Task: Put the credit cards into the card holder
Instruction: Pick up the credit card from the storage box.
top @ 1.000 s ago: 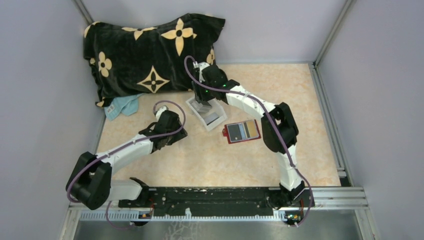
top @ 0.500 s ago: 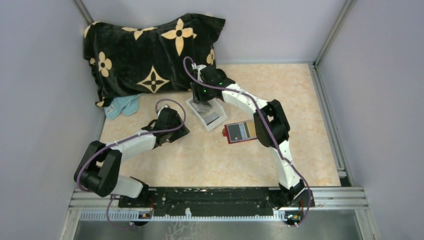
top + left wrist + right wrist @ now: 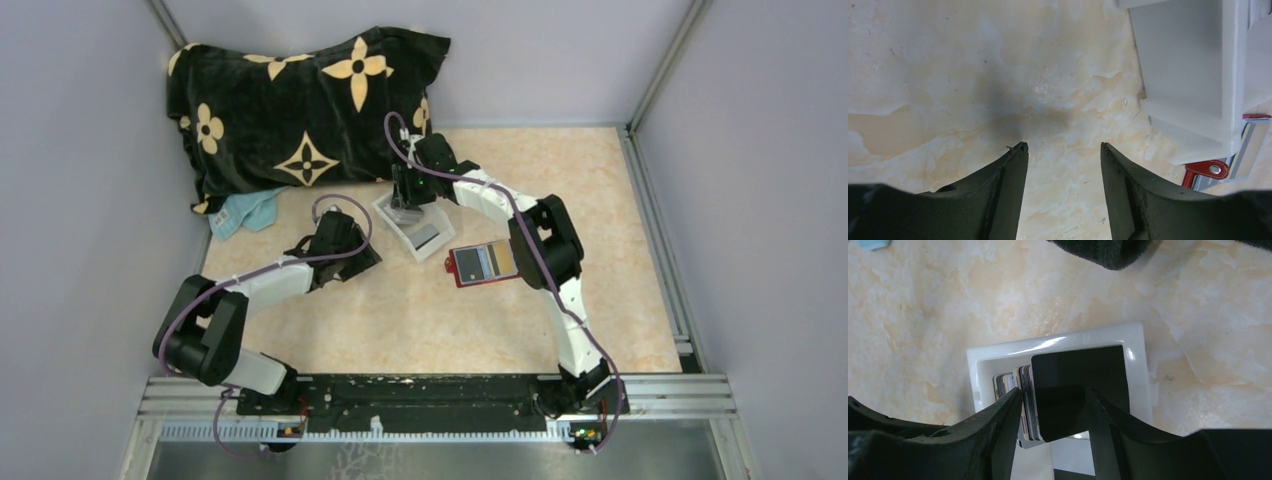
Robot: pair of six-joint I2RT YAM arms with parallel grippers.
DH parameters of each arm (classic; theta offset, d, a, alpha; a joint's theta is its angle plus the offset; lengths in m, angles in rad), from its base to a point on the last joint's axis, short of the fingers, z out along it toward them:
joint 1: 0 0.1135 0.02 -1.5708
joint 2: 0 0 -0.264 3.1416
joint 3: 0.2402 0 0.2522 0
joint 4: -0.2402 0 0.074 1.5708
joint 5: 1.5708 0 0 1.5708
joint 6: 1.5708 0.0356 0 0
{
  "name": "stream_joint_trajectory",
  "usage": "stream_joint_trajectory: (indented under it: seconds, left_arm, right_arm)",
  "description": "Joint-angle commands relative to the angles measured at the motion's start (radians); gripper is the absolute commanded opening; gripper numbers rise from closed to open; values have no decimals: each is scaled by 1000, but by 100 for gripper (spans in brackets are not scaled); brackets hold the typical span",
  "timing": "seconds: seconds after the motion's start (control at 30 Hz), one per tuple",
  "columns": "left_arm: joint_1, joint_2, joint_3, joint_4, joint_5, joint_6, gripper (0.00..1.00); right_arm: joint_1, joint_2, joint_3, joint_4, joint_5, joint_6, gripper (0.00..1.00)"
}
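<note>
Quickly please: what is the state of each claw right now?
Left claw: open, holding nothing.
Right claw: open, over the cards in the white tray, gripping none.

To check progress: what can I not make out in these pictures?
- Top view: the right arm covers the holder's right end.
- Right wrist view: a black card and the right gripper hide the card count in the tray.
- Left wrist view: the tray hides most of the holder.

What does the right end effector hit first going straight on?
Right end effector points into the white tray; likely first contact is the black card leaning on the card stack, though depth is unclear.
</note>
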Motion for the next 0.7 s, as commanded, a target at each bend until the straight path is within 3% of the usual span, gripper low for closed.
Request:
stream_joint_trajectory:
  seconds: [0.0, 0.27, 0.67]
  left_arm:
    - [9, 9, 41, 15, 14, 22, 62]
    - [13, 16, 42, 13, 19, 23, 62]
    - [23, 23, 44, 6, 26, 25, 62]
  right_arm:
    - [-16, 14, -19, 67, -73, 49, 50]
    - [-16, -1, -52, 91, -108, 64, 42]
    - [4, -49, -36, 74, -116, 57, 41]
